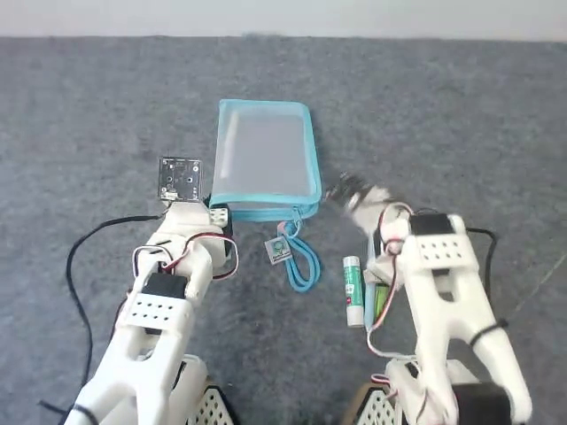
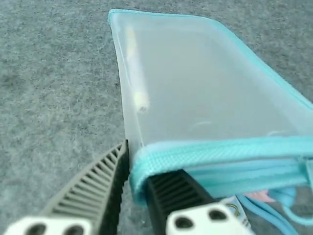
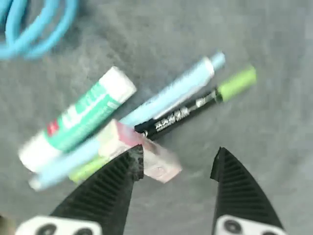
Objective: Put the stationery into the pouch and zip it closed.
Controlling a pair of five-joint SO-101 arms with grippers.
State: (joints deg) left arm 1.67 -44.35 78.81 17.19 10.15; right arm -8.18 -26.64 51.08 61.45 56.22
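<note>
a flat translucent plastic pouch with turquoise zip edging [image 1: 266, 155] [image 2: 205, 88] lies on the grey felt-like worktop [image 1: 89, 106], its zip edge toward the arms. the left gripper [image 1: 217, 215] [image 2: 133, 171] is at the pouch's near corner, with its jaws clenched on the turquoise zip edge. a pale thin stick [image 2: 136, 78] lies inside the pouch along one long side. it may be a pencil, but through the plastic i cannot be sure. a turquoise cord loop [image 1: 301, 261] with a small square tag [image 1: 280, 251] trails from the zip end onto the worktop. just beside the loop the loose stationery lies in a touching bundle: a white glue stick with a green label [image 1: 353, 279] [image 3: 78, 120], a light blue pen [image 3: 171, 93], a black marker with a lime-green cap [image 3: 181, 113] and a pink-and-white eraser [image 3: 156, 159]. the right gripper [image 3: 180, 152] hangs over this bundle with its jaws released and nothing between them, one jaw above the eraser.
</note>
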